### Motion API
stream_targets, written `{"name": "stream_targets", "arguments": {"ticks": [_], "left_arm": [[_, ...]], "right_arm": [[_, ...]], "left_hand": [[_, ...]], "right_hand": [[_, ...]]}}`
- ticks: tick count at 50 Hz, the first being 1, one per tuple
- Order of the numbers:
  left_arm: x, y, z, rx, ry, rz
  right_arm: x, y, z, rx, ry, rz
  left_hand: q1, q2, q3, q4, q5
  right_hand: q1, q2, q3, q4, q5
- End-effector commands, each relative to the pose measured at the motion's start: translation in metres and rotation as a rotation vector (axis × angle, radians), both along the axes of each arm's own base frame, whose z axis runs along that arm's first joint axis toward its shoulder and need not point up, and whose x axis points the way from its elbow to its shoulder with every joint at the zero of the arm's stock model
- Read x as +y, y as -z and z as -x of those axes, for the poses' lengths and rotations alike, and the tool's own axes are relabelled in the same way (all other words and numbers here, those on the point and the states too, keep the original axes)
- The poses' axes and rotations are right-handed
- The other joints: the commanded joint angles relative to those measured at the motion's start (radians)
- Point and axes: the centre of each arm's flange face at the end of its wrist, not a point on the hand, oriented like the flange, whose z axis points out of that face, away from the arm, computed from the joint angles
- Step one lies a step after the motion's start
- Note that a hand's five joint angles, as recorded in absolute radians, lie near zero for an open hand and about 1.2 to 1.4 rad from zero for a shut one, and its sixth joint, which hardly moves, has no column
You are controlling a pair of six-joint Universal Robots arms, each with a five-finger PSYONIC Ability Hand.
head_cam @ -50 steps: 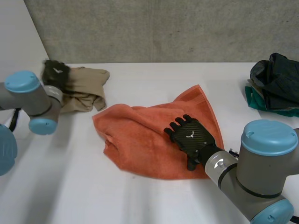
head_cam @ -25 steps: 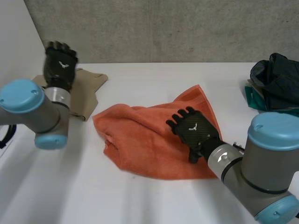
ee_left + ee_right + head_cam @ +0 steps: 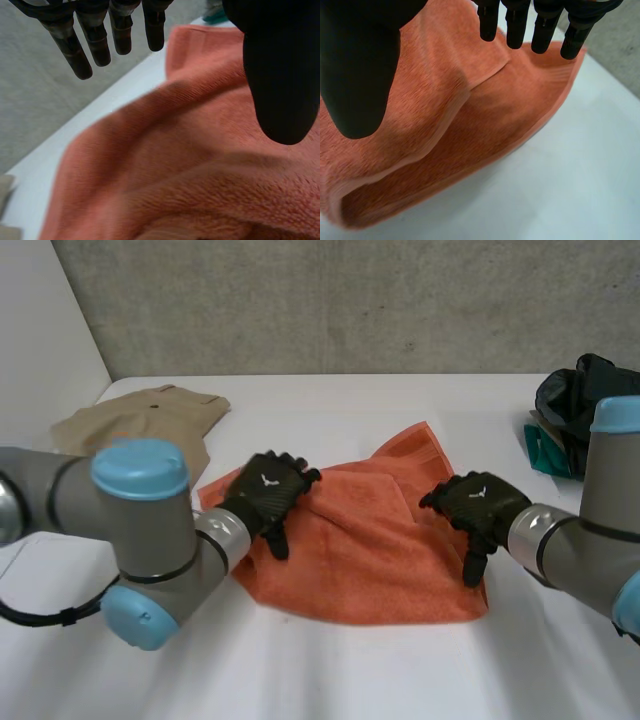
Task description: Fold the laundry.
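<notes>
I've got the orange towel [image 3: 370, 560] lying rumpled in the middle of the white table [image 3: 330, 680], with both hands over it. The left hand [image 3: 265, 492] is at its left edge and the right hand [image 3: 478, 505] near its right edge. Each has straight fingers and a spread thumb, gripping nothing. A tan garment [image 3: 140, 425] lies back-left and a dark clothes pile [image 3: 590, 405] far right, both apart from the towel.

The towel [image 3: 370, 560] was plain salmon-orange. At ten o'clock from it lay a plain tan garment [image 3: 140, 425], and at two o'clock a dark navy garment [image 3: 585, 395] over a teal one [image 3: 545, 452]. The table [image 3: 330, 670] was white. The left hand [image 3: 265, 495] and right hand [image 3: 475, 502] were black.
</notes>
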Motion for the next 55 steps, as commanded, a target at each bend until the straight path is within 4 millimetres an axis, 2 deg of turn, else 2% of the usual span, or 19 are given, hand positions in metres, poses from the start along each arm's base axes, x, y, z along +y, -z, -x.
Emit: {"name": "stream_targets", "arguments": {"ticks": [1, 2, 5, 6, 7, 11, 16, 18, 23, 28, 31, 35, 36, 37, 40, 46, 50, 54, 55], "left_arm": [[-0.006, 0.037, 0.016, -0.115, 0.058, 0.034], [-0.005, 0.038, 0.017, -0.126, 0.068, 0.044], [-0.003, 0.039, 0.022, -0.161, 0.093, 0.080], [-0.002, 0.037, 0.022, -0.163, 0.093, 0.087], [-0.003, 0.035, 0.022, -0.160, 0.091, 0.092], [0.000, 0.027, 0.024, -0.155, 0.068, 0.113], [-0.005, -0.027, 0.008, -0.131, -0.105, 0.230], [-0.002, -0.036, 0.000, -0.145, -0.149, 0.239], [0.028, -0.042, -0.027, -0.218, -0.184, 0.201], [0.061, -0.041, -0.058, -0.358, -0.171, 0.159], [0.073, -0.038, -0.065, -0.418, -0.144, 0.145], [0.082, -0.044, -0.068, -0.465, -0.119, 0.135], [0.082, -0.051, -0.068, -0.457, -0.117, 0.144], [0.081, -0.055, -0.066, -0.445, -0.118, 0.154], [0.075, -0.073, -0.058, -0.398, -0.123, 0.208], [0.057, -0.098, -0.036, -0.285, -0.132, 0.260], [0.041, -0.085, -0.015, -0.234, -0.123, 0.219], [0.024, -0.057, -0.001, -0.252, -0.085, 0.172], [0.018, -0.042, 0.004, -0.264, -0.058, 0.147]], "right_arm": [[0.005, 0.021, 0.001, -0.020, 0.007, 0.017], [0.005, 0.022, 0.001, -0.025, 0.008, 0.019], [0.008, 0.027, 0.001, -0.040, 0.012, 0.015], [0.009, 0.029, 0.000, -0.040, 0.010, 0.008], [0.010, 0.031, 0.000, -0.038, 0.009, 0.003], [0.009, 0.032, -0.001, -0.039, 0.009, 0.004], [0.000, 0.023, -0.001, -0.064, 0.021, 0.059], [-0.002, 0.016, -0.002, -0.073, 0.019, 0.083], [-0.006, -0.006, 0.001, -0.094, 0.028, 0.146], [-0.008, -0.008, 0.001, -0.093, 0.028, 0.157], [-0.008, -0.008, 0.000, -0.093, 0.026, 0.157], [-0.008, -0.008, 0.000, -0.092, 0.025, 0.157], [-0.007, -0.008, 0.000, -0.092, 0.026, 0.153], [-0.008, -0.008, 0.000, -0.092, 0.026, 0.154], [-0.008, -0.008, 0.001, -0.095, 0.029, 0.153], [-0.004, -0.005, -0.001, -0.094, 0.016, 0.142], [-0.002, -0.002, -0.001, -0.087, 0.001, 0.136], [-0.002, -0.001, 0.000, -0.088, -0.001, 0.131], [-0.002, -0.001, 0.000, -0.087, -0.001, 0.129]], "left_hand": [[0.205, 0.210, 0.204, 0.211, 0.209], [0.281, 0.286, 0.280, 0.287, 0.285], [0.827, 0.831, 0.826, 0.833, 0.830], [1.098, 1.103, 1.097, 1.105, 1.102], [1.165, 1.169, 1.163, 1.171, 1.168], [1.165, 1.170, 1.164, 1.172, 1.169], [1.165, 1.170, 1.164, 1.172, 1.169], [1.165, 1.170, 1.164, 1.172, 1.169], [1.165, 1.170, 1.164, 1.172, 1.169], [1.165, 1.170, 1.164, 1.172, 1.169], [1.165, 1.170, 1.164, 1.172, 1.169], [0.812, 0.816, 0.810, 0.818, 0.815], [0.508, 0.512, 0.507, 0.514, 0.512], [0.348, 0.353, 0.347, 0.354, 0.352], [0.124, 0.128, 0.123, 0.130, 0.128], [0.050, 0.054, 0.049, 0.056, 0.054], [0.082, 0.087, 0.081, 0.088, 0.086], [0.106, 0.110, 0.105, 0.112, 0.109], [0.120, 0.125, 0.119, 0.127, 0.124]], "right_hand": [[-0.010, 0.012, 0.012, 0.009, 0.002], [-0.001, 0.021, 0.020, 0.018, 0.011], [0.060, 0.082, 0.082, 0.079, 0.073], [0.165, 0.187, 0.187, 0.184, 0.177], [0.236, 0.258, 0.257, 0.255, 0.248], [0.319, 0.341, 0.340, 0.338, 0.331], [0.225, 0.247, 0.247, 0.244, 0.237], [0.216, 0.238, 0.238, 0.235, 0.228], [0.143, 0.165, 0.164, 0.162, 0.155], [0.145, 0.168, 0.167, 0.164, 0.158], [0.145, 0.168, 0.167, 0.164, 0.158], [0.145, 0.168, 0.167, 0.164, 0.158], [0.145, 0.168, 0.167, 0.164, 0.158], [0.145, 0.168, 0.167, 0.164, 0.158], [0.137, 0.159, 0.158, 0.156, 0.149], [0.096, 0.118, 0.117, 0.115, 0.108], [0.090, 0.112, 0.111, 0.109, 0.102], [0.090, 0.112, 0.111, 0.109, 0.102], [0.087, 0.109, 0.109, 0.106, 0.099]]}}
